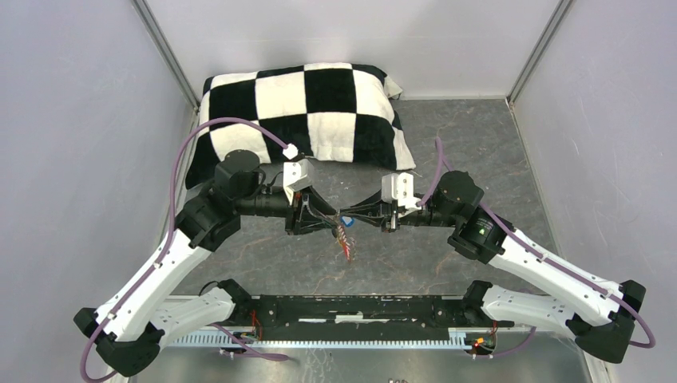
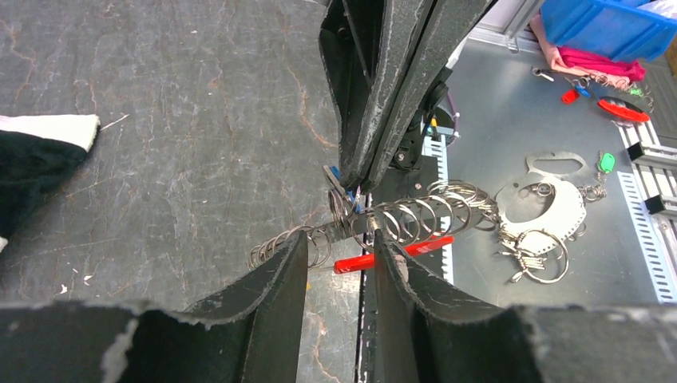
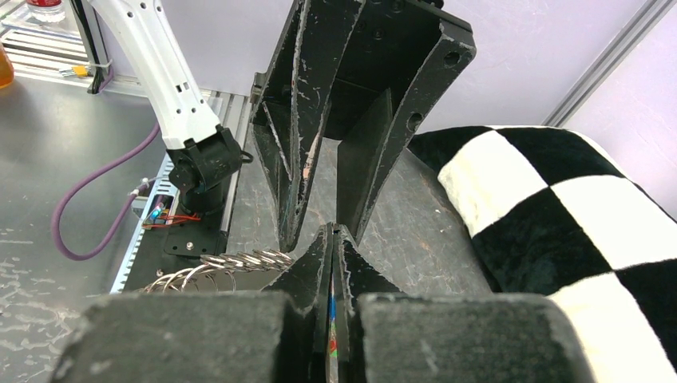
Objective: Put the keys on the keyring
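Both grippers meet in mid-air over the middle of the table. The keyring (image 2: 415,217), a long silvery string of wire loops, hangs between them, with a red key (image 2: 395,251) dangling under it. My left gripper (image 2: 342,251) is closing on the keyring, its fingertips (image 2: 297,259) still apart around a stretch of the loops. My right gripper (image 3: 333,233) is shut on a blue key (image 2: 335,172), seen only as a thin coloured sliver (image 3: 330,319) between its jaws. From above, the blue key (image 1: 349,221) sits where the fingertips meet, and the keyring (image 1: 345,239) hangs below.
A black-and-white checkered cushion (image 1: 307,112) lies at the back of the table. Past the near edge, a metal surface holds loose rings (image 2: 543,231), a green key (image 2: 607,162), a red tag (image 2: 623,110) and a blue bin (image 2: 607,24). Grey walls stand close on both sides.
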### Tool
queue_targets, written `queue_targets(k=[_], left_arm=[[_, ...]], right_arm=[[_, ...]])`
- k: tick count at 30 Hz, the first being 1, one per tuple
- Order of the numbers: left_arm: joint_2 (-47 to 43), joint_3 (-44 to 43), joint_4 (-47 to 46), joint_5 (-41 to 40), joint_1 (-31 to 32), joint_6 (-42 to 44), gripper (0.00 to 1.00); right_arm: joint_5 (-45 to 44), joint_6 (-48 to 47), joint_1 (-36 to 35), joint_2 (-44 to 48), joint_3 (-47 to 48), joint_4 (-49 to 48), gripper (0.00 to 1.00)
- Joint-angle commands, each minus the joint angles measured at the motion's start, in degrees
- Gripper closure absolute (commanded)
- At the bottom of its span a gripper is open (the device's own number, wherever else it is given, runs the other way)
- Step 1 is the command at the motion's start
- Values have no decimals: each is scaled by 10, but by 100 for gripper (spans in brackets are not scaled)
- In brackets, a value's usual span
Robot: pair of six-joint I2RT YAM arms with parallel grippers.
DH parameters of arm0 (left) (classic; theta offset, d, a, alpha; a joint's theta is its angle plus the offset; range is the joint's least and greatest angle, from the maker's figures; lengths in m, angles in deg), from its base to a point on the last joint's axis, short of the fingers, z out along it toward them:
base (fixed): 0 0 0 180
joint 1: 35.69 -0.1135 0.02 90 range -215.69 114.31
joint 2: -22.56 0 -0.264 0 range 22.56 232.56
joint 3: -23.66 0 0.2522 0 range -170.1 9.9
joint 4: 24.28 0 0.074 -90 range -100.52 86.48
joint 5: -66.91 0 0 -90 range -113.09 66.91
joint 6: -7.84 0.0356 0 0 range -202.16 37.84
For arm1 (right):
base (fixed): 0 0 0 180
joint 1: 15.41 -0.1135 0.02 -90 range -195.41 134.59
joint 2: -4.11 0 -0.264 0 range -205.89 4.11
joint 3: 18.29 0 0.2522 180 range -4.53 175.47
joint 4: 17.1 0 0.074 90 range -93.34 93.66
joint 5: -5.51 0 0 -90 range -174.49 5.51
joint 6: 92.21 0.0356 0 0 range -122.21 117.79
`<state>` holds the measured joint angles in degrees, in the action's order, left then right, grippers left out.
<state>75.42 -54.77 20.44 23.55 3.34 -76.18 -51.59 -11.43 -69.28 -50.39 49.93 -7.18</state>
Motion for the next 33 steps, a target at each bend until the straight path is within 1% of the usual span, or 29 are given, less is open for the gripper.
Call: queue_targets(k=[1,7,13,16,23,28,33], left_arm=[[0,2,-41,12,0,-48,58],[0,7,-53,10,0,-57,63],[-4,14,-53,14,-3,-54,77],[-4,16,-52,20,-3,-50,86],[-5,15,-53,24,-5,-48,98],[-12,14,-53,23,-7,-47,98],[-18,14,-40,25,-8,-23,98]], right_arm=[[-3,8,0,0,7,-42,99],[-2,10,0,-1,5,-44,100],[-1,11,-1,0,3,-48,100],[-3,12,0,0,2,-50,100],[-1,16,0,1,0,-52,100],[-4,18,0,1,-2,-50,100],[-58,21,0,6,-4,-23,100]])
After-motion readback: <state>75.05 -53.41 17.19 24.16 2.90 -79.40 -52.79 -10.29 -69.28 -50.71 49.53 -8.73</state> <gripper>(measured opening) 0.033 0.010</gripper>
